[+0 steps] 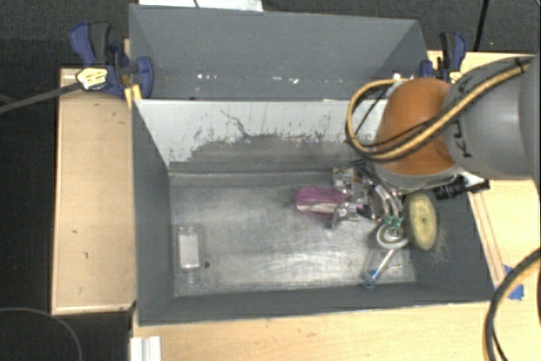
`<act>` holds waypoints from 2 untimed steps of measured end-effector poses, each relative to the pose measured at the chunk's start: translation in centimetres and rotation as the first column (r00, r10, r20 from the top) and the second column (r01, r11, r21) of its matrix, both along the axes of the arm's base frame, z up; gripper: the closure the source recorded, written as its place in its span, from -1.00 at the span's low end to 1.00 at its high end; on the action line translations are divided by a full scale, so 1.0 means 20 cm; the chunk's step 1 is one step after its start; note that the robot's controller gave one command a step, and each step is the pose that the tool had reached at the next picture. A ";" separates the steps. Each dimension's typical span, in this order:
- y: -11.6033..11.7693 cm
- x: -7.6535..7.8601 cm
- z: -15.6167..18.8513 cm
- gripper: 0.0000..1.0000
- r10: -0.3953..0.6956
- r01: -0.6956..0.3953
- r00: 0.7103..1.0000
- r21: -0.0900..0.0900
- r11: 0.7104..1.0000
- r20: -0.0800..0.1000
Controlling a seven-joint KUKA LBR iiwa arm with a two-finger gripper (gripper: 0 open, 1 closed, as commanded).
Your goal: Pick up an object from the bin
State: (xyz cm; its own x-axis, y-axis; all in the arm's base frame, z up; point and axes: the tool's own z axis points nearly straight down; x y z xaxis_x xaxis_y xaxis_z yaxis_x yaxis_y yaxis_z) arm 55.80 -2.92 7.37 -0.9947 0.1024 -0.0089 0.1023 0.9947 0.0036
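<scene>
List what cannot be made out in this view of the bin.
- Purple thing, mid-bin: its right end is hidden behind the gripper; whether it is gripped cannot be told.
- Clear thing, lower left: too faint to name.
- Metal piece with a blue tip, lower right: too small to name.

**What lies around my hand in the bin**

A purple thing (317,199), oblong and rounded, lies flat on the grey floor of the bin (254,241), lengthwise across the view. It is right against my hand (351,203), on the side away from my arm; whether I touch it I cannot tell. On the arm side of my hand, just beside it, a pale yellow disc (421,221) stands tilted on its edge. Just in front of my hand, towards the near wall, lies a slim silvery metal piece (385,254) with a blue tip. A small clear block (188,248) lies flat well apart from my hand, towards the far front corner.
</scene>
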 end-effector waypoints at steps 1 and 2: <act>-0.05 0.00 0.76 1.00 0.032 -0.032 0.999 -0.004 0.999 0.000; 0.06 0.05 1.64 1.00 0.298 -0.298 0.955 -0.007 0.955 0.002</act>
